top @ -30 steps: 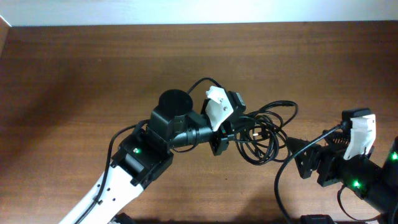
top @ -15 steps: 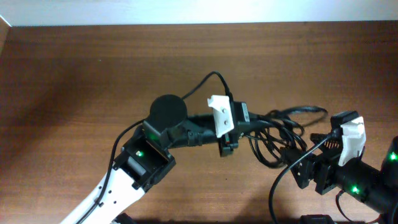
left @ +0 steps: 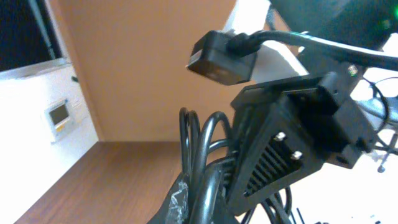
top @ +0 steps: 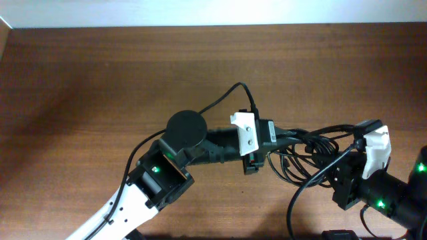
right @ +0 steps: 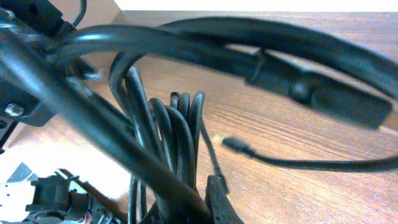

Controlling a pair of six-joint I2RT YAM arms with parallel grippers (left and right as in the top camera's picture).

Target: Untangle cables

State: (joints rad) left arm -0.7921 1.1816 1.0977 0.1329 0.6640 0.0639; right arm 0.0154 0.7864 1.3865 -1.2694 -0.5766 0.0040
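Observation:
The cables (top: 303,152) form one tangled black bundle between my two grippers, right of the table's middle. My left gripper (top: 272,141) is shut on the bundle's left side; in the left wrist view the cords (left: 193,140) rise from between its jaws (left: 199,202). My right gripper (top: 337,167) is shut on the bundle's right side, and the right wrist view shows looped cords (right: 177,137) running down into its jaws (right: 193,202). A small gold-tipped plug (right: 231,143) hangs above the wood just beyond. My right gripper's fingertips are mostly hidden by the cords.
The wooden table (top: 100,73) stretches out to the left and back. A thick black arm cable (right: 298,81) crosses close in front of the right wrist camera. The right arm's black vented housing (left: 292,146) fills the left wrist view, very near my left gripper.
My left gripper carried the bundle right and a little toward the front. The right gripper moved in to the bundle's right side and went from open to shut on it.

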